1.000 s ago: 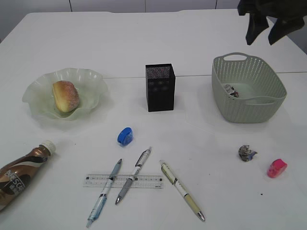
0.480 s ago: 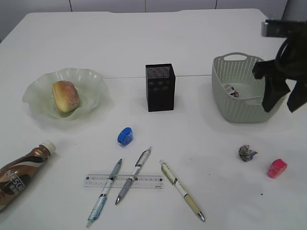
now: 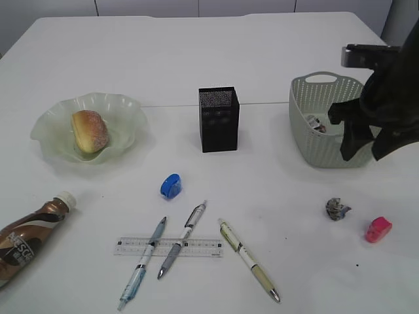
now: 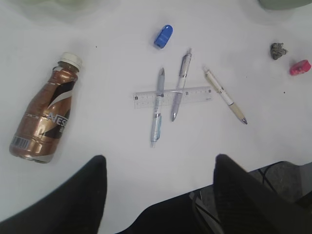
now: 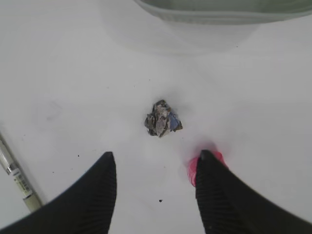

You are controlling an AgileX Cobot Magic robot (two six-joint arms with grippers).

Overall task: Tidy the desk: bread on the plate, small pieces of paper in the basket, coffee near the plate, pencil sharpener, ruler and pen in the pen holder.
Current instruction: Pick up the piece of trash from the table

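1. Exterior view is showing you the right claw (image 3: pixel 365 149) hanging above the desk (image 3: pixel 196 52), in front of the basket (image 3: pixel 337 121), released and gripping nothing.
2. Below it, a crumpled paper piece (image 3: pixel 337 209) is lying on the desk beside a pink pencil sharpener (image 3: pixel 378 229); another scrap (image 3: pixel 315 123) is sitting inside the basket.
3. You are seeing the bread (image 3: pixel 90 131) resting on the plate (image 3: pixel 127 108), and the coffee (image 3: pixel 29 239) lying on its side near the front left edge.
4. The pen holder (image 3: pixel 218 119) is standing upright mid-desk, with a blue pencil sharpener (image 3: pixel 170 186) in front.
5. Two pens (image 3: pixel 173 252) are crossing the ruler (image 3: pixel 200 247); a third pen (image 3: pixel 249 260) is lying just right.
6. The left claw (image 4: pixel 158 180) is hovering spread, empty.
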